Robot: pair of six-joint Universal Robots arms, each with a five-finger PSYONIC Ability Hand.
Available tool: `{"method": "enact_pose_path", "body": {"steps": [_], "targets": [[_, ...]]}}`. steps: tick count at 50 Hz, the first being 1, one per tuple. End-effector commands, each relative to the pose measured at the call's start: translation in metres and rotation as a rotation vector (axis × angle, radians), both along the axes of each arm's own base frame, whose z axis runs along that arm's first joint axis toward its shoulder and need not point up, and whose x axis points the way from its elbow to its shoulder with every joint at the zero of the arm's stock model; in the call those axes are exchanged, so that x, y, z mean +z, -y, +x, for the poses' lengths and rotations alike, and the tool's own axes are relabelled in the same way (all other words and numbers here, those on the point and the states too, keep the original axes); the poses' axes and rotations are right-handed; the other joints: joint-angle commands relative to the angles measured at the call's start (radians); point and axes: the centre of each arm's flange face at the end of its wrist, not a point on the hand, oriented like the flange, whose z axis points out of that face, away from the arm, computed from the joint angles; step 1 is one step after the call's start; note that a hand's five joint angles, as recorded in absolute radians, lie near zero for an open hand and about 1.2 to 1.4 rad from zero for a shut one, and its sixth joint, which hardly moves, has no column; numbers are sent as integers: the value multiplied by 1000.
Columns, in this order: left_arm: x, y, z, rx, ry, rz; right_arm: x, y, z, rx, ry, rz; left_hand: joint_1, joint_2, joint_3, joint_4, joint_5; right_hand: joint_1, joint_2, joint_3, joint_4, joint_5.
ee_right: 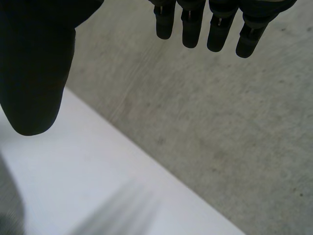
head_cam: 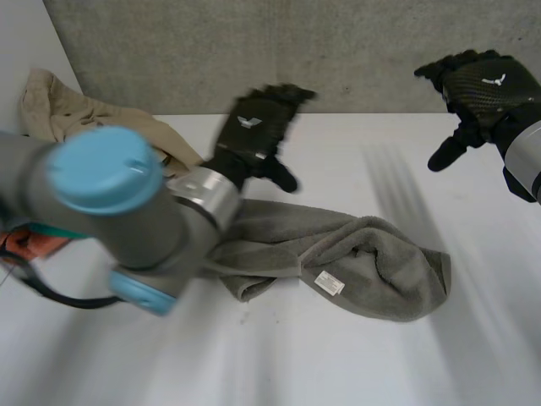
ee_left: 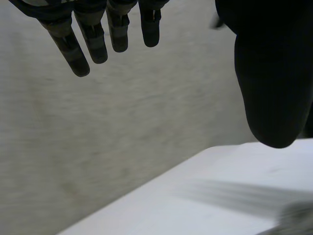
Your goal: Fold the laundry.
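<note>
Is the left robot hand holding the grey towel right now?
No, the left robot hand is open and empty, raised beyond the grey towel, which lies crumpled on the table.

No text, number or brand name can be read.

- Small white sewn-in label [head_cam: 330, 283] on the grey towel [head_cam: 385, 258], close to the towel's near edge. It lies flat and face up. There are faint dark marks on it, too small to read.
- Small white emblem [head_cam: 249, 122] on the back of the left hand [head_cam: 264, 139]. It is wing-like in shape, with no letters to make out.
- Similar white emblem [head_cam: 492, 81] on the back of the right hand [head_cam: 472, 95], also without legible letters.
</note>
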Motion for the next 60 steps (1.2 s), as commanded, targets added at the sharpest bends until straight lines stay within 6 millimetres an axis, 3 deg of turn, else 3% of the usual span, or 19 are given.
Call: {"method": "enact_pose_path", "body": {"steps": [1,6,11,16,22,26,33,38,46,56,60], "targets": [[-15,18,61,163,195,8,-14,-16,0,36,-195,105,37,19,12,25,6,-54,-41,-37,-37,-47],[-54,17,93,215,408,106,-46,-24,0,79,-333,196,40,22,15,28,9,-54,-41,-37,-37,-47],[-79,2,102,185,527,145,-87,-18,0,97,-398,264,37,19,12,25,7,-9,4,8,8,-2],[-86,-6,99,127,527,155,-108,-9,-2,80,-389,258,95,77,71,83,65,124,137,140,140,130],[-82,-43,68,-3,521,104,-121,-11,-2,69,-366,235,166,148,141,154,136,145,158,161,161,151],[-81,-61,46,-49,511,47,-128,-16,-4,65,-371,259,189,172,165,177,159,139,152,155,155,145],[-109,-54,20,27,553,35,-135,-23,-5,75,-373,294,207,189,183,195,177,136,149,152,152,142],[-122,-47,-4,38,562,16,-138,-23,-6,75,-362,302,353,336,329,342,323,139,152,155,155,145],[-126,-39,-16,31,568,-23,-138,-22,-5,71,-344,302,512,494,488,500,482,142,155,158,158,148],[-124,-29,-19,43,564,-40,-139,-16,-4,65,-337,263,1199,1181,1174,1187,1169,95,108,111,111,101],[-116,-30,-19,50,564,-57,-141,-14,-4,65,-347,280,1205,1187,1180,1193,1175,-8,5,8,9,-2]]}}
